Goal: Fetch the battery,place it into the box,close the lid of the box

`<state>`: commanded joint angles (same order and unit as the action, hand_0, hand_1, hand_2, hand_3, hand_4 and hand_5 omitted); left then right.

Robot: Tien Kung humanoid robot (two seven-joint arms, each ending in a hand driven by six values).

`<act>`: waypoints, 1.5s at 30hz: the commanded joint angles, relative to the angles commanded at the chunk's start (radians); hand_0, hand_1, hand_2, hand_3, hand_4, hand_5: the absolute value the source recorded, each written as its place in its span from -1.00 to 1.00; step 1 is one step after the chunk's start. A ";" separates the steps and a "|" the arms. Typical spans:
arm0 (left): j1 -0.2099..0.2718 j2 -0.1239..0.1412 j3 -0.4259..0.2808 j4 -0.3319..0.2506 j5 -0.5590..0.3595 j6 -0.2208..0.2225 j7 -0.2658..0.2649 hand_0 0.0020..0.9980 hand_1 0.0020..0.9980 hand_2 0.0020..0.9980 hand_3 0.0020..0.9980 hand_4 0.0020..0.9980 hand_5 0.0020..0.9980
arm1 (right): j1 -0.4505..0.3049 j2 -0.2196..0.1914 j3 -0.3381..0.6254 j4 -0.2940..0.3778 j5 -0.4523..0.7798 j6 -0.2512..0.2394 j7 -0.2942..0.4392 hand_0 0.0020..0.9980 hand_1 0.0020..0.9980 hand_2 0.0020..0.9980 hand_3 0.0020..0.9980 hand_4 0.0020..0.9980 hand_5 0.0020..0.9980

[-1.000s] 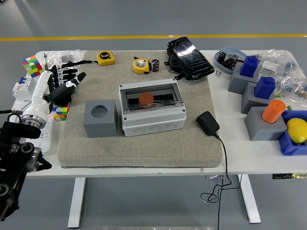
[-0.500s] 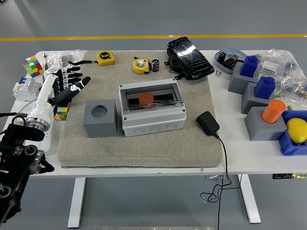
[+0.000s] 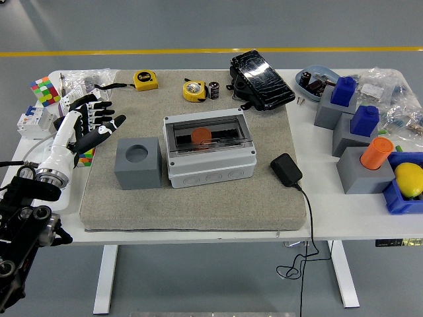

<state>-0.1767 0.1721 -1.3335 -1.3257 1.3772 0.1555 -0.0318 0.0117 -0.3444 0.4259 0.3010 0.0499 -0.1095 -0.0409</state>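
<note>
The grey box (image 3: pixel 210 158) stands in the middle of the grey mat (image 3: pixel 192 198). Its clear lid (image 3: pixel 208 134) lies flat over the opening. An orange round battery (image 3: pixel 201 135) shows through the lid, inside the box. A grey block (image 3: pixel 137 163) with an empty round hole stands just left of the box. My left hand (image 3: pixel 96 119) hovers at the mat's left edge, left of the grey block, with its fingers spread and holding nothing. My right arm is out of view.
Two yellow tape measures (image 3: pixel 146 80) (image 3: pixel 194 90), a small black cylinder (image 3: pixel 214 90) and a black case (image 3: pixel 262 80) lie behind the box. A black adapter (image 3: pixel 286 169) with a cable lies to its right. Grey blocks with blue and orange pieces (image 3: pixel 365 168) and a blue bin (image 3: pixel 394 198) stand at the right.
My left hand has barely moved and is still at the mat's left edge. The box and battery have not moved.
</note>
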 joint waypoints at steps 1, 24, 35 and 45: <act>0.001 -0.001 0.001 0.001 0.001 0.000 0.000 0.21 0.40 0.39 0.47 1.00 -0.02 | -0.003 0.003 -0.005 -0.003 0.007 0.001 -0.001 0.09 0.20 0.18 0.09 0.85 -0.02; -0.014 0.009 -0.024 -0.007 -0.002 -0.010 -0.005 0.21 0.39 0.38 0.47 1.00 0.00 | 0.019 -0.003 -0.008 -0.006 0.019 0.000 -0.002 0.09 0.20 0.19 0.09 0.85 -0.02; -0.006 0.002 -0.055 -0.021 -0.028 0.001 -0.032 0.19 0.38 0.37 0.46 1.00 -0.03 | 0.024 -0.002 -0.015 -0.002 0.019 0.001 -0.003 0.09 0.20 0.19 0.09 0.86 -0.02; -0.011 0.007 -0.070 -0.030 -0.036 0.008 -0.044 0.37 0.38 0.36 0.44 1.00 -0.02 | 0.031 -0.003 -0.031 0.000 0.023 0.003 -0.005 0.09 0.20 0.19 0.09 0.86 -0.02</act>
<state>-0.1876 0.1787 -1.4038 -1.3555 1.3414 0.1636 -0.0759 0.0431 -0.3471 0.3950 0.3011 0.0726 -0.1066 -0.0458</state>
